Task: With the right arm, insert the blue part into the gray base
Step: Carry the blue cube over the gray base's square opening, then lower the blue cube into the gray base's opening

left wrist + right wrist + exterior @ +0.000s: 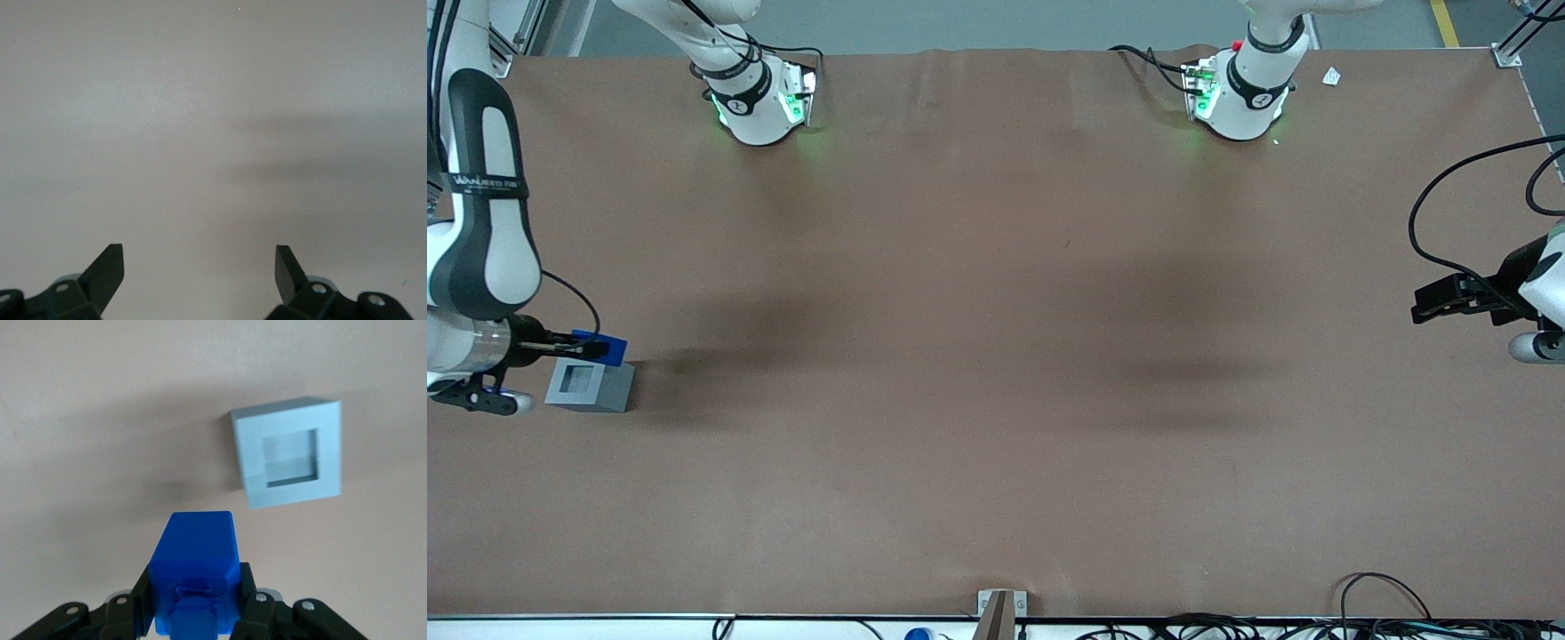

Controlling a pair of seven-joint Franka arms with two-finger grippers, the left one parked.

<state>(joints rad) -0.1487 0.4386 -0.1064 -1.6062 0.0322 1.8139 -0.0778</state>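
The gray base point(591, 385) point(288, 451) is a light gray cube with a square recess in its top, standing on the brown table at the working arm's end. The blue part point(601, 346) point(194, 570) hangs in the air just above the base's edge farther from the front camera. My gripper point(576, 345) point(193, 595) is shut on the blue part, its black fingers pressed against two sides of the block. In the right wrist view the base's recess is uncovered and the blue part is apart from it.
The brown table point(996, 356) stretches wide toward the parked arm's end. Two white arm bases point(760, 102) point(1240, 93) stand along the table edge farthest from the front camera. Cables point(1387, 604) lie at the nearest edge.
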